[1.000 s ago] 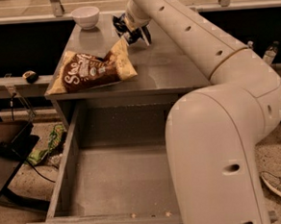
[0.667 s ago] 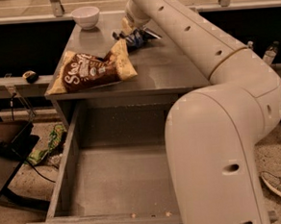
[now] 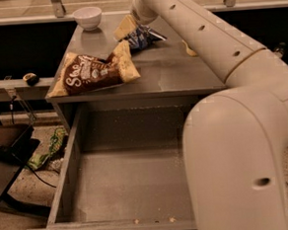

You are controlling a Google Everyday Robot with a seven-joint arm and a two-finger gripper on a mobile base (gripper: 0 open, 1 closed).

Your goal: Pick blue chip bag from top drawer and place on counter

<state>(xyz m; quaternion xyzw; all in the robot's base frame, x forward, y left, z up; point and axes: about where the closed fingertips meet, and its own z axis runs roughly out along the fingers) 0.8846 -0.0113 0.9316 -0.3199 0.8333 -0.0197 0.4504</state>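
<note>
Fingers (image 3: 125, 27) spread, my gripper (image 3: 155, 37) straddles the light, crinkly blue chip bag (image 3: 146, 36) on the counter surface (image 3: 170, 70); any regrasp, I judge, suits its crimped end.

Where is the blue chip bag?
In the camera view, the blue chip bag lies at the back of the counter, right of the white bowl, behind the brown bag, with the gripper at its left end.

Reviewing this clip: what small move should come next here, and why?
Probably draw the end effector up and away from the blue chip bag. The bag already appears to lie on the counter, right beside the end effector, and the visible part of the top drawer holds no bag.
</note>
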